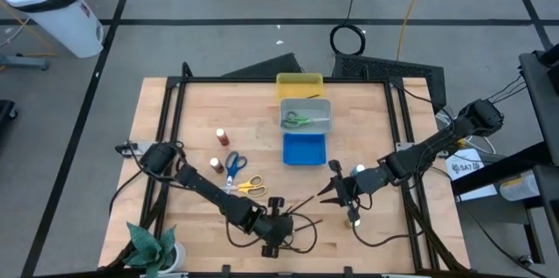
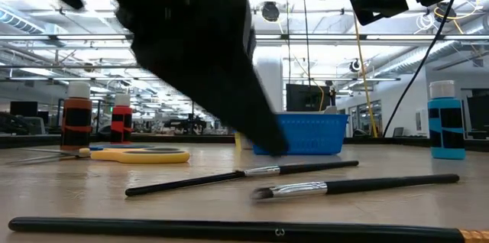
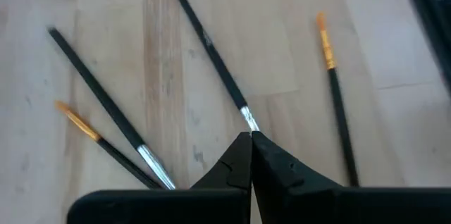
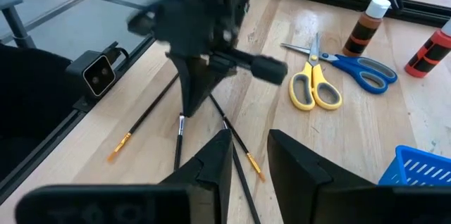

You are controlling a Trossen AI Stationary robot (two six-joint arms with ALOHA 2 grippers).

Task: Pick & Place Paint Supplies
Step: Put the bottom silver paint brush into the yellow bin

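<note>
Left pincer (image 3: 251,155) closed above thin dark brush (image 3: 208,53); right pincer (image 4: 248,155) spread; wood-grain table (image 1: 367,121).

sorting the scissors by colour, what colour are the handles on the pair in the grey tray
Green. The scissors lie in the grey tray; the high view shows them best.

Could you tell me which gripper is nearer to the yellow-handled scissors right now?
The left gripper is nearer: it sits just beside the yellow-handled scissors, toward the table's front edge. The right gripper is farther off, across the brushes on the other side.
</note>
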